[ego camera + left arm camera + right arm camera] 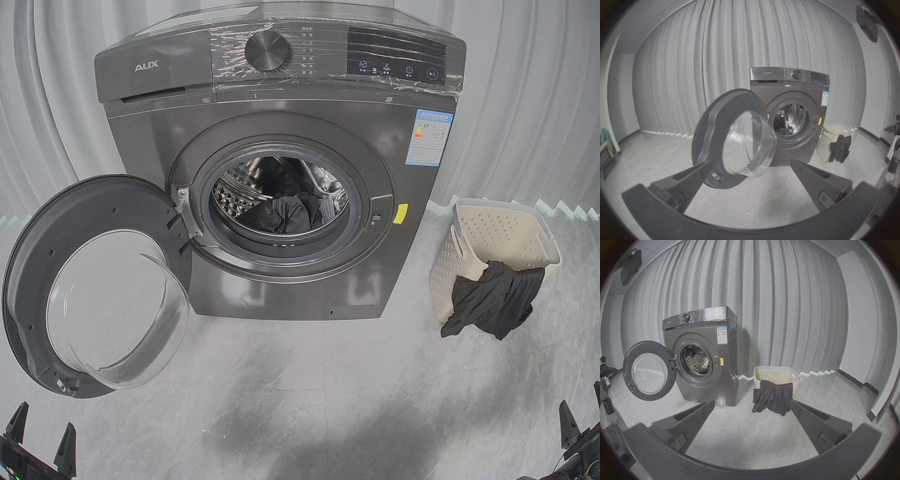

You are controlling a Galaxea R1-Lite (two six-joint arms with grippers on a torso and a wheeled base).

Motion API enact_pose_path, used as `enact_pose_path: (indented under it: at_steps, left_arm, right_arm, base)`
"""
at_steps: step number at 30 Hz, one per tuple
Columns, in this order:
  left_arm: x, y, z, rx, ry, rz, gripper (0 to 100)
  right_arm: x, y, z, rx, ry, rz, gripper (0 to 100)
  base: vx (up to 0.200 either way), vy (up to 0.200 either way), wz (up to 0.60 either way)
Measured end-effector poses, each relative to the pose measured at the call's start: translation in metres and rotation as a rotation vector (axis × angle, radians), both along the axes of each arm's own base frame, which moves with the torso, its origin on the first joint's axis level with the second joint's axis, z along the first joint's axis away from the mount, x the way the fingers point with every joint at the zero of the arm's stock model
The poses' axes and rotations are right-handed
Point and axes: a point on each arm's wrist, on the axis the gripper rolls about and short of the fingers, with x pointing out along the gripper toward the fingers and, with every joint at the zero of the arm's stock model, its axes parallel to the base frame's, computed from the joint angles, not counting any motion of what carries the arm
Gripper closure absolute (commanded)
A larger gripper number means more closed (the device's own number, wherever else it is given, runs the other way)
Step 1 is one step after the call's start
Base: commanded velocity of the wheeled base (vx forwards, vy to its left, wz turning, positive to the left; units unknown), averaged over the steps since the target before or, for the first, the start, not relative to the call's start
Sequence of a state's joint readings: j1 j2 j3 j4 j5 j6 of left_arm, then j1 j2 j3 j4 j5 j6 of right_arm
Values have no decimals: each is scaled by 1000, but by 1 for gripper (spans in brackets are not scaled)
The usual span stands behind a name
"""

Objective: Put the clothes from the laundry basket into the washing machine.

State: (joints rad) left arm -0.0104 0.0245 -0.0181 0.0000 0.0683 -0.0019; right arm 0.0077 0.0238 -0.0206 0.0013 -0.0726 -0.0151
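1. The left pincer point(41, 432) sits at the near left edge of the head view, well above the floor point(312, 387). Its fingers are spread wide with nothing between them.
2. The right pincer point(581, 414) sits at the near right edge of the head view. Its fingers are also spread wide and carry nothing.
3. The door point(81, 206) of the washing machine point(156, 144) is swung fully open to the robot's left. Its clear glass bowl bulges toward the robot. The door is ahead of the left pincer and apart from it.
4. The laundry basket point(500, 231) is cream and perforated. It stands on the floor just beside the machine, on the robot's right.
5. A dark garment point(494, 300) is draped over the near rim of the basket and hangs down the outer wall toward the floor. It lies ahead of the right pincer and well apart from it. In the right wrist view it appears between the two fingers, far beyond their tips.
6. The machine stands ahead of the robot's centre, beyond both pincers.
7. The drum point(250, 181) is exposed through the round opening.
8. A second dark garment point(287, 215) lies at the lower front of the drum, just behind the opening's lip. It is well apart from both pincers and farther from the right one than the garment on the basket.
9. A pale pleated curtain point(531, 94) hangs behind the machine and the basket.
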Motion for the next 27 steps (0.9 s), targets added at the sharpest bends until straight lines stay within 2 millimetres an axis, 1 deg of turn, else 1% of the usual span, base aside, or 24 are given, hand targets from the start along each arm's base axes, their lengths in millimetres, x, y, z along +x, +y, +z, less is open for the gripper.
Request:
enact_pose_path:
  at_steps: [3,7,11,27]
  left_arm:
    - [0,-1,0,-45,-5,-39,0]
    - [-1,-1,-1,-35,-9,-54,0]
    - [-1,-2,-1,-19,-11,-62,0]
    - [-1,-2,-1,-24,-12,-66,0]
  right_arm:
    - [-1,1,-1,-3,7,26,0]
    - [-1,3,-3,4,15,106,0]
    - [-1,2,-3,17,12,82,0]
    - [-1,2,-3,16,8,77,0]
  base:
    - [0,0,0]
    - [0,0,0]
    - [0,0,0]
    - [0,-200,0]
